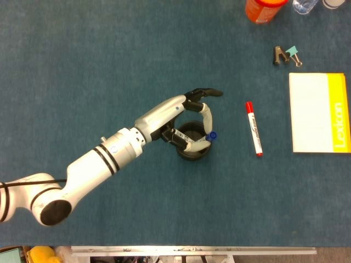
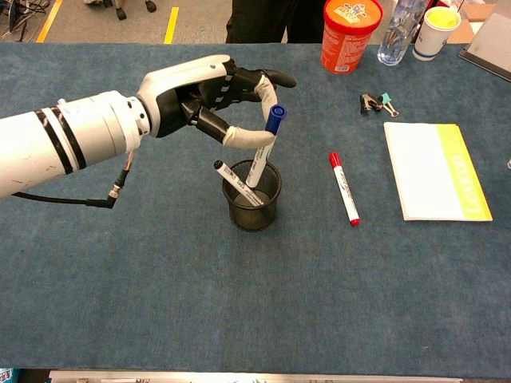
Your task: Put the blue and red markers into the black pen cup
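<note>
Left hand (image 2: 227,108), glossy white shell with black fingers, pinches the blue marker (image 2: 266,148), its lower end inside the round black mesh cup (image 2: 252,206). Red marker (image 2: 344,187) lies flat on blue felt table (image 2: 160,279), right of cup. Right hand unseen.

Blue-carpeted table (image 2: 144,271). Directly below the left hand (image 2: 215,100): black mesh cup (image 2: 254,209), standing upright. Just right of the hand, apart from the cup: red marker (image 2: 344,188), lying flat, cap toward the far edge. Further right: white notepad (image 2: 435,171) with yellow strip along its right side. Beyond the notepad, toward the far edge: binder clips (image 2: 375,103). At the far edge, right of the hand: orange tub (image 2: 350,33), clear bottle (image 2: 397,36), paper cup (image 2: 437,30).
</note>
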